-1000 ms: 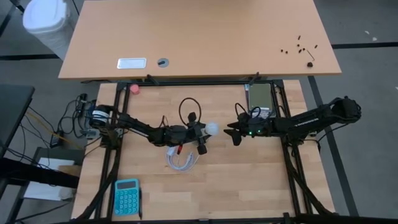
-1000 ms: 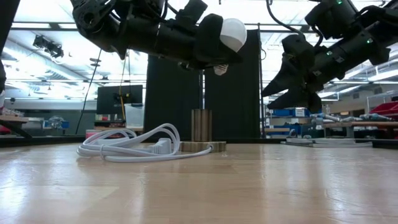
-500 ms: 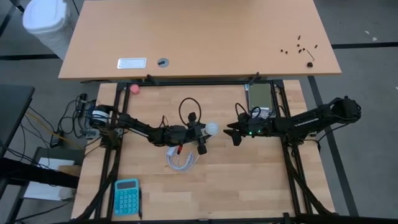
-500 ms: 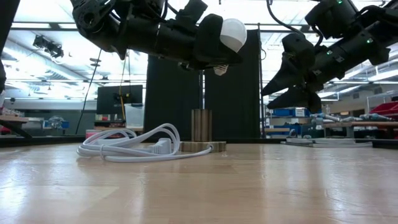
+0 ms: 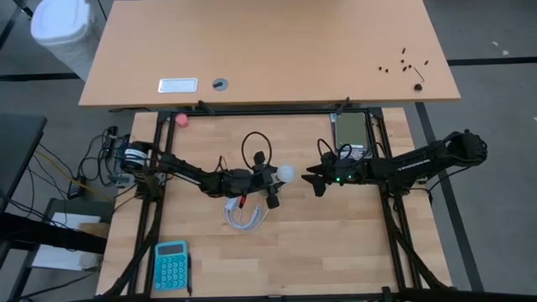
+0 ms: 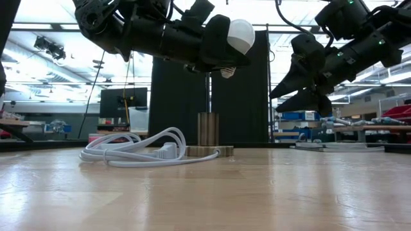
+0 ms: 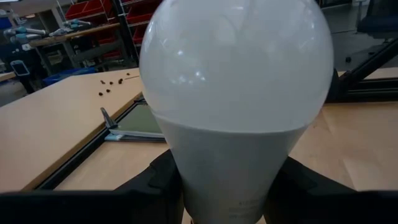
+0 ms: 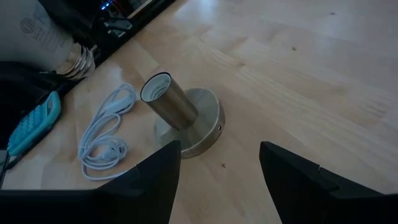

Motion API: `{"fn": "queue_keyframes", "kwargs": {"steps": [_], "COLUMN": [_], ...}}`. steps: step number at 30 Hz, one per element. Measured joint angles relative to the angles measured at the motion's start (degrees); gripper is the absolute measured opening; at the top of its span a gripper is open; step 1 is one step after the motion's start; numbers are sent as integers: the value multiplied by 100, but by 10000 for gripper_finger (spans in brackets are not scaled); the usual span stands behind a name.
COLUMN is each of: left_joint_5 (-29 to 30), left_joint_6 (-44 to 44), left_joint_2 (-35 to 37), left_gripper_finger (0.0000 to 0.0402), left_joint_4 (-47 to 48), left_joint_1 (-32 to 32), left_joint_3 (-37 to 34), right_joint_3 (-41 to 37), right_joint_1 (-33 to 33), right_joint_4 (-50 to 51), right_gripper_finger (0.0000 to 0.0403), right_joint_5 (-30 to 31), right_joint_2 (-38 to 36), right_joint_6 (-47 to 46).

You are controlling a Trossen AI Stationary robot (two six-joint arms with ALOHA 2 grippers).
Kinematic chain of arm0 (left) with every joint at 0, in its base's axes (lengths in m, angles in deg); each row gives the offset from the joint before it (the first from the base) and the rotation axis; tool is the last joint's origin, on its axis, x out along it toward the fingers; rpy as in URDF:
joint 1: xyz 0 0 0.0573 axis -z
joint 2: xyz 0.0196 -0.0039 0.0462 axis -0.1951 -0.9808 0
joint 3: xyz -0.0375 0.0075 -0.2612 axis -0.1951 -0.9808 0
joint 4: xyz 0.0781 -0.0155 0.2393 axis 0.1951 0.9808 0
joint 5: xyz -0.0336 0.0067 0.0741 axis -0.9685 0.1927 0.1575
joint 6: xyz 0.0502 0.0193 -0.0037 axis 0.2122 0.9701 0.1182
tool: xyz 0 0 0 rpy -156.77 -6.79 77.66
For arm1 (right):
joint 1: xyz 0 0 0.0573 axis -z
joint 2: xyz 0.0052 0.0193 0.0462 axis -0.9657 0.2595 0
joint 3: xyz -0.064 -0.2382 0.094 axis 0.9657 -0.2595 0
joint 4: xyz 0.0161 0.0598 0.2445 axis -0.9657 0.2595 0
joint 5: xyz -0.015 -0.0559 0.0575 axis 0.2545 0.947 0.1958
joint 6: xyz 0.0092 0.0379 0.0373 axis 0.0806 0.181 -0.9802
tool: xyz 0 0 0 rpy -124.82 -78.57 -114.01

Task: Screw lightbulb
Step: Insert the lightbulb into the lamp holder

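While held aloft in L gripper, jaws pinching the lightbulb by its neck, globe pointing toward R arm, well above bench. R gripper hovering apart, jaws spread, nothing in them. Step in hand, by judgement: carry/handover, no threading yet. Socket upright on round base beside coiled white cord, below bulb. Next probably needs bulb's base turned down & lined up over socket mouth. Pale wood planks; calculator at near corner; shelving, dark curtain behind.

Lightbulb in left claw, above socket; cord beside; right claw opposite.
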Motion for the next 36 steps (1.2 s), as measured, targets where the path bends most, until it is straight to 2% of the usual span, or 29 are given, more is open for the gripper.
{"fn": "queue_keyframes", "kwargs": {"steps": [8,17,26,31,36], "left_joint_5": [2,15,144,139,-84], "left_joint_6": [-23,-535,-719,-713,-806], "left_joint_2": [0,-7,-13,-83,-517], "left_gripper_finger": [163,163,163,163,163], "left_joint_4": [3,-76,-1741,-1859,-2296], "left_joint_1": [0,-4,-7,-15,-115], "left_joint_3": [0,-115,-1206,-1319,-1318], "right_joint_3": [0,0,0,0,0], "right_joint_1": [0,0,-70,-70,-83], "right_joint_4": [0,-85,-232,-419,-628], "right_gripper_finger": [230,230,230,230,230], "right_joint_5": [0,-216,-162,-149,-145], "right_joint_2": [0,-2,-2,-2,-2], "right_joint_6": [0,0,138,258,402]}}
